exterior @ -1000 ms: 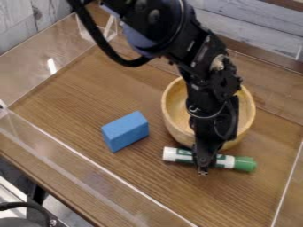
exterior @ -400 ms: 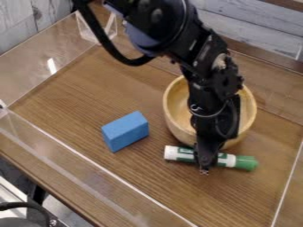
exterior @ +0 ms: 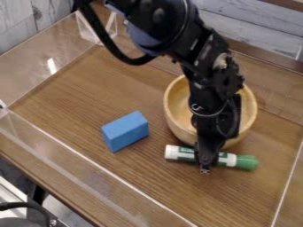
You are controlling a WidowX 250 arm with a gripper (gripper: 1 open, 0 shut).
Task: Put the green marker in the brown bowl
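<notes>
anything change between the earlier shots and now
Almost nothing. The tool is down over the middle of the green marker, as before, and the marker lies flat on the table in front of the brown bowl, perhaps nudged a touch to the right. Whether the tool has gripped it cannot be told. The blue block has not moved, and the bowl only barely.

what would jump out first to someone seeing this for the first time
The black robot arm sweeps down from the top, its gripper planted on the green marker lying on the wooden table near the front right. Just behind the marker sits the brown bowl, and a bright blue block lies to the left.
</notes>
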